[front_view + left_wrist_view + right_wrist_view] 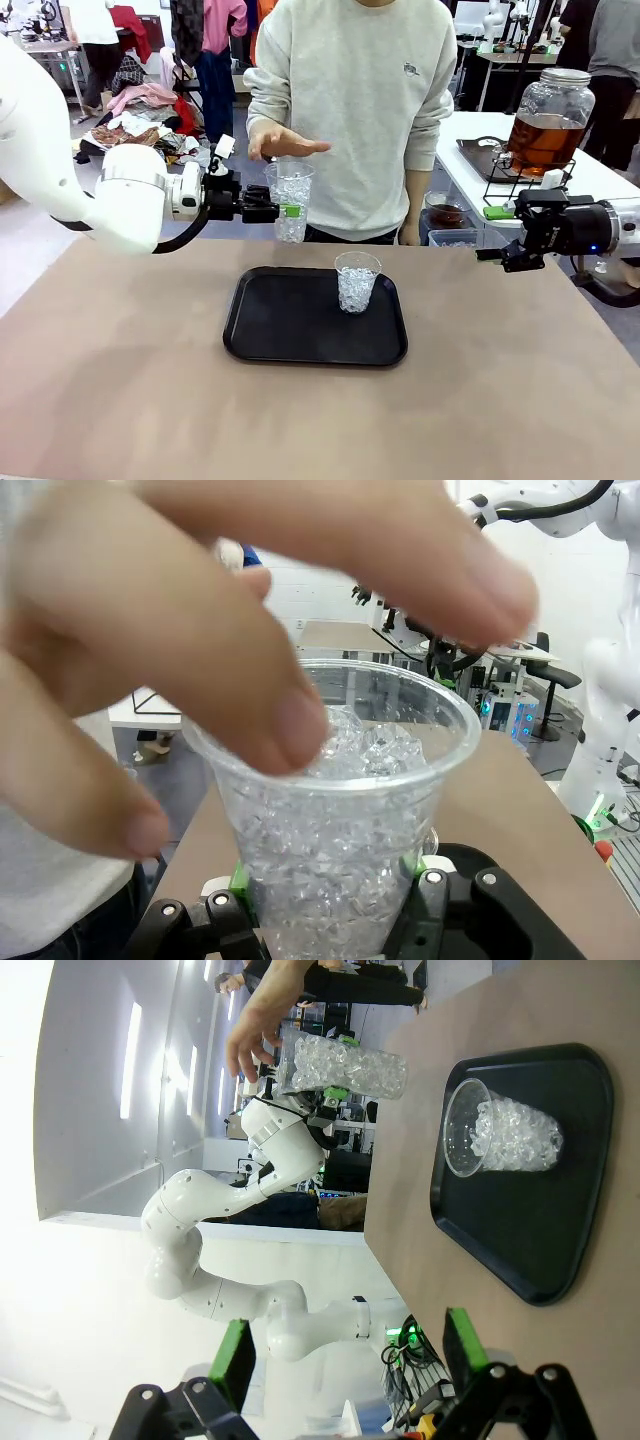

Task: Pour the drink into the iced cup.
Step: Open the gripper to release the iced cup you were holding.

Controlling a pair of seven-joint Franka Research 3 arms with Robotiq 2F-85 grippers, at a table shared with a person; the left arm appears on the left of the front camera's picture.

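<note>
My left gripper (284, 211) is shut on a clear plastic cup full of ice (291, 186), held upright in the air beyond the table's far edge. In the left wrist view that cup (340, 810) sits between the green pads, and the person's hand (200, 630) hovers right over its rim. Another iced cup (356, 283) stands upright on the black tray (270, 320). The drink (545, 140), amber-brown, fills a glass dispenser jar on the white side table at the back right. My right gripper (496, 236) hangs open and empty at the right, fingers pointing left.
The person stands at the far side, one hand (285, 145) flat above the held cup. The right wrist view shows the tray (560, 1210) with its cup (500, 1135), and the held cup (345, 1065) farther off. A small bowl (445, 213) sits beside the person.
</note>
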